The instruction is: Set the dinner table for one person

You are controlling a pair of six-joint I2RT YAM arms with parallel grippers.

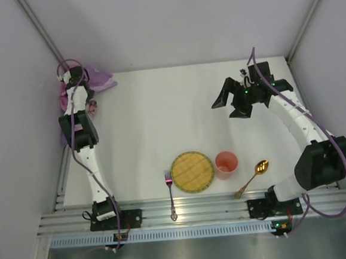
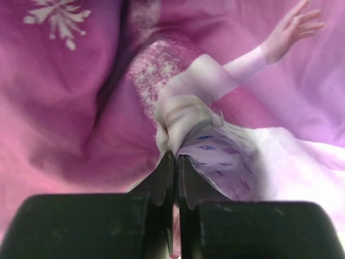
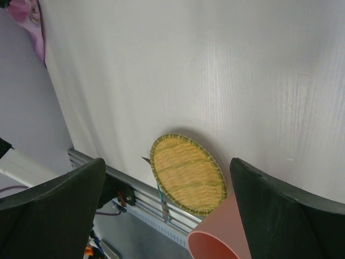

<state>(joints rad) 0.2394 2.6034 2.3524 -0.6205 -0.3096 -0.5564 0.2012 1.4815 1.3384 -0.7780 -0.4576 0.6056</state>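
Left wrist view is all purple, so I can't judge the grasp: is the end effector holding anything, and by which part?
The left end effector is shut on the purple placemat, pinching a raised fold of cloth at the printed figure.

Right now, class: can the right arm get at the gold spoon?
Probably yes: the gold spoon lies uncovered near that arm's base, and the right end effector is open and empty.
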